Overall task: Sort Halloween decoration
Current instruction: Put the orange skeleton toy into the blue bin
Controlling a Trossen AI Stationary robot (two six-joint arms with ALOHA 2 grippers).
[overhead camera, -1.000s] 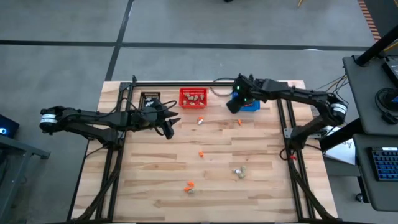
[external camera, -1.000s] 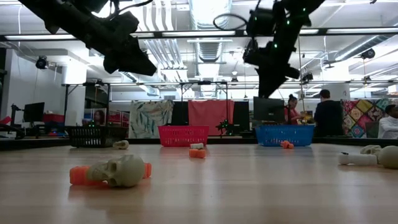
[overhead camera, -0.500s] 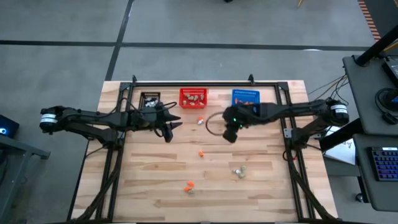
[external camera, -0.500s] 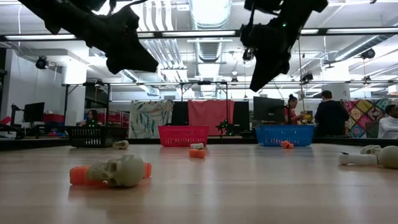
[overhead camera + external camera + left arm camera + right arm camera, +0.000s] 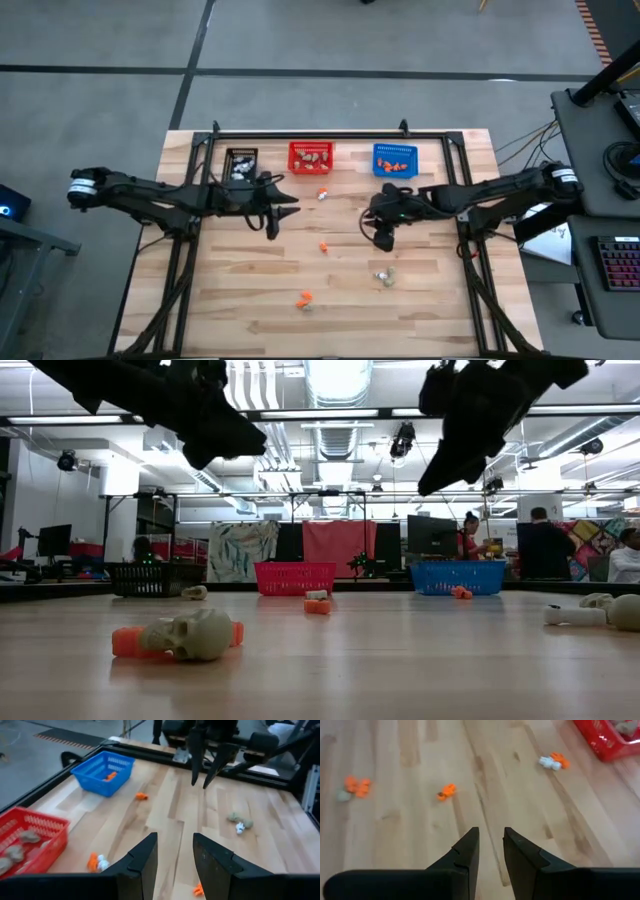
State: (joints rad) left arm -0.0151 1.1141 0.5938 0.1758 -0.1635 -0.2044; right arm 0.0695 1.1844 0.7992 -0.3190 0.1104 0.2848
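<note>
Small Halloween trinkets lie loose on the wooden table: an orange-and-white one [image 5: 322, 194], an orange one [image 5: 323, 246], a beige-grey one [image 5: 383, 275] and an orange one [image 5: 304, 298]. My left gripper [image 5: 281, 215] hangs open above the table's left middle, pointing toward the right edge. My right gripper [image 5: 380, 232] hangs nearly shut above the right middle, with nothing between its fingers [image 5: 491, 845]. It also shows in the left wrist view, fingers [image 5: 202, 770] slightly apart. The orange trinket [image 5: 447, 791] lies ahead of it.
Along the far edge stand a black basket [image 5: 241, 160], a red basket [image 5: 310, 157] and a blue basket [image 5: 394, 159], each holding trinkets. A skull-shaped trinket [image 5: 190, 635] lies close to the low camera. People stand in the room behind the table.
My right gripper has swung from above the blue basket toward the table's near edge and middle, turning. My left gripper has tipped up toward level and turned slightly toward the right edge. No trinket has moved.
</note>
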